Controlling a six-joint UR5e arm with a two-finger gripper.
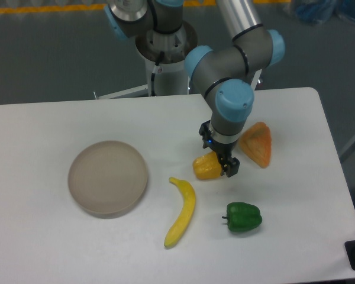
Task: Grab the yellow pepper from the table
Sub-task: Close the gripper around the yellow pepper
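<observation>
Crowding yellow pepper (206, 167): orange pepper (257, 144) right, banana (181, 212) below; hand (223, 161) open.

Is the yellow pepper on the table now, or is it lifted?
On the table. The yellow pepper appears low against the table, level with the banana, and the gripper covers its right side.

Yellow pepper (206, 167) between plate (108, 177) and orange pepper (257, 144), behind banana (182, 212).
</observation>
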